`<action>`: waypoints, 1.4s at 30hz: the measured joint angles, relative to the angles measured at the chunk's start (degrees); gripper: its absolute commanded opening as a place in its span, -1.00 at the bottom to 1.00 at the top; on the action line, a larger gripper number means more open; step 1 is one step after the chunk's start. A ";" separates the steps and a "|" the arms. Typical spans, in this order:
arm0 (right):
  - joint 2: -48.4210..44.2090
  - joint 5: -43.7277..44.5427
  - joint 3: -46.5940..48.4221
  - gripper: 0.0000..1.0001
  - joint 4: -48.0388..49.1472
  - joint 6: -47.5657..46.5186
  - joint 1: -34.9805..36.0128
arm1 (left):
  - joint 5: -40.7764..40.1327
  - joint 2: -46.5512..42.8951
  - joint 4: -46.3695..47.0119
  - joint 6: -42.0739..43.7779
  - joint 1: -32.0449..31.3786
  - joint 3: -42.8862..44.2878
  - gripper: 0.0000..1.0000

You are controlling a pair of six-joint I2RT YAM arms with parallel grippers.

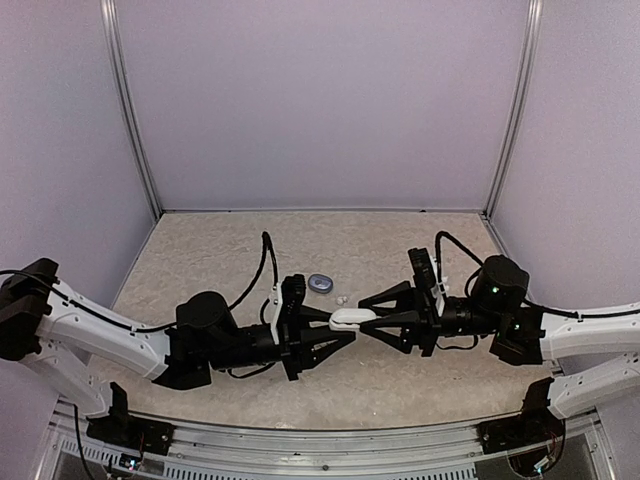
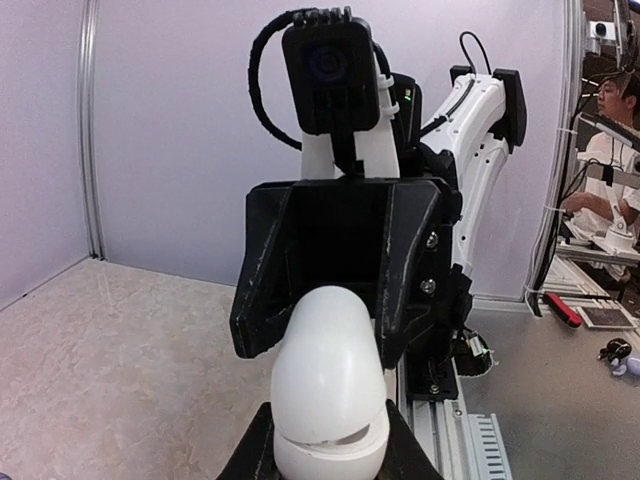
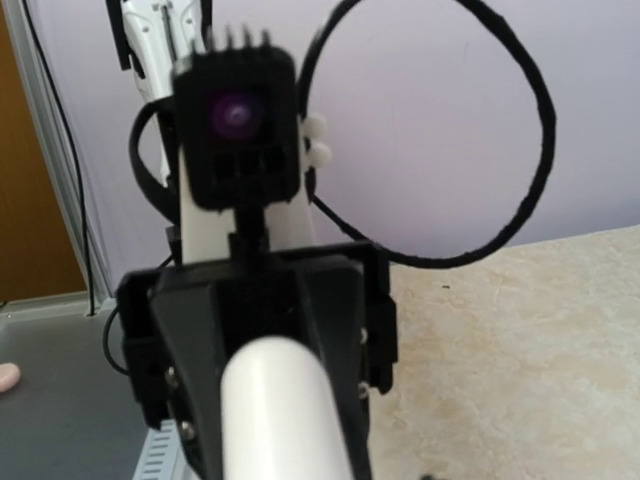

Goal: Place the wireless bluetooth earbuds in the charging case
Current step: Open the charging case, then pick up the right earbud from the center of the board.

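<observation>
A white pebble-shaped charging case point(image 1: 352, 317) hangs above the table between both arms. My left gripper point(image 1: 342, 324) is shut on its near end and my right gripper point(image 1: 366, 311) is part open around its other end. In the left wrist view the case point(image 2: 330, 380) sits between my left fingers point(image 2: 412, 452), with its lid seam slightly ajar, and the right gripper's black fingers point(image 2: 405, 300) flank its far end. In the right wrist view the case point(image 3: 280, 410) fills the foreground. Two cream-white earbuds point(image 1: 341, 300) lie on the table just behind it. The dark grey buds are out of view.
A dark grey oval case point(image 1: 320, 283) lies on the table behind the left gripper, close to the white buds. The beige table point(image 1: 220, 250) is enclosed by pale walls on three sides. Black cables loop above both wrists.
</observation>
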 measured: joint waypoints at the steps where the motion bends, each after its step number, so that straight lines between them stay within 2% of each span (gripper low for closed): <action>1: 0.00 -0.02 0.24 -0.15 -0.59 0.02 0.07 | -0.35 -0.02 -0.61 0.72 -0.24 0.02 -0.88; 14: 0.02 2.73 2.16 -0.16 -2.01 0.39 0.15 | -0.04 -0.68 -5.53 6.05 -1.81 0.20 -0.91; 18: 0.02 2.67 2.29 -0.11 -2.51 0.20 0.15 | -0.17 -1.31 -6.43 6.21 -1.49 -0.07 -0.94; 22: 0.04 2.47 3.21 0.02 -3.89 -0.94 0.15 | 0.48 -2.60 -5.40 2.84 0.96 -2.27 -0.94; 29: -0.37 3.82 6.58 0.46 -9.64 -5.44 0.04 | -0.57 -6.29 -3.21 -1.46 5.42 -8.02 -0.95; 32: -0.59 5.86 8.09 0.47 -13.22 -8.33 -0.66 | -1.46 -8.55 -3.06 -2.51 6.40 -10.19 -0.95; 35: 2.25 7.58 11.08 0.39 -17.46 -11.61 -4.02 | -3.21 -11.76 -3.06 -3.17 7.76 -12.61 -0.95; 42: 18.34 6.12 17.79 0.31 -25.51 -15.39 -14.47 | -6.25 -17.29 -3.08 -3.67 9.33 -15.30 -0.95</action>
